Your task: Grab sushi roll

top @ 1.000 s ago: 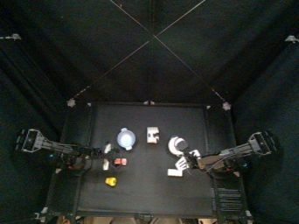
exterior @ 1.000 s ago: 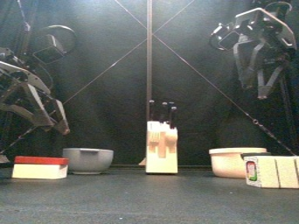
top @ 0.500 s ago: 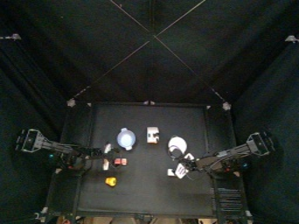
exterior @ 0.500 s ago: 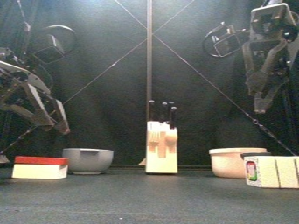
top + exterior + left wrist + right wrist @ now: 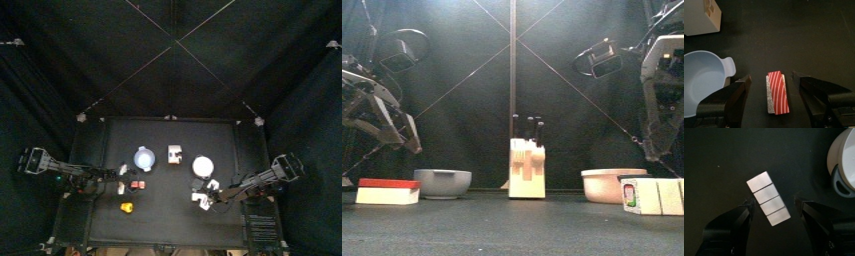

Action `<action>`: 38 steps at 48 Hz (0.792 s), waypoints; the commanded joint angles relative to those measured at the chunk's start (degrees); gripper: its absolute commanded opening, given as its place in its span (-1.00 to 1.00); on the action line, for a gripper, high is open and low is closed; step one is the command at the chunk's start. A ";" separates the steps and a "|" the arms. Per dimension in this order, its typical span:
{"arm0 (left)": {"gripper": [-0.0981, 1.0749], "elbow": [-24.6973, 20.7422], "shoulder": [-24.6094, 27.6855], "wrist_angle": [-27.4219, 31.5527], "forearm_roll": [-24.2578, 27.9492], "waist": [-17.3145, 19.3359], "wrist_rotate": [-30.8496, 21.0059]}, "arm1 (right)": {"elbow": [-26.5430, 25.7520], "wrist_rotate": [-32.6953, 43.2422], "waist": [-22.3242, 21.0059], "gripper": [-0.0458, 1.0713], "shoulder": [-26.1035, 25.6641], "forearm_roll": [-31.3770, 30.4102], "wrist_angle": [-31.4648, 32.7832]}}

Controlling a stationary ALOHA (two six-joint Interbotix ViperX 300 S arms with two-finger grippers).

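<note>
Black curtains penned in a small black table [image 5: 167, 225]. Near its nine o'clock edge the left pincer [image 5: 772, 79] gaped astride a red-striped piece [image 5: 777, 95], gripping nothing. The sushi roll [image 5: 138, 184] lay just at that piece's three o'clock, a blue bowl [image 5: 143, 157] at its twelve. Toward four o'clock the right pincer [image 5: 774, 202] stood wide and empty over a white segmented block [image 5: 764, 188].

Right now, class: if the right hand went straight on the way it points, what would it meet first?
Probably the white segmented block on the table: the open right hand has it between its jaws, though depth is unclear.
</note>
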 commanded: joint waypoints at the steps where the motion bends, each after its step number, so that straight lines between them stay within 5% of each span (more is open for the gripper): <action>1: 0.83 -0.79 0.00 -0.35 -0.09 0.00 0.09 | -0.97 -0.09 0.09 0.76 0.88 0.26 0.09; 38: 0.83 -0.79 0.00 -0.44 0.00 0.00 0.09 | -2.64 -0.09 -0.62 0.76 11.51 6.50 1.76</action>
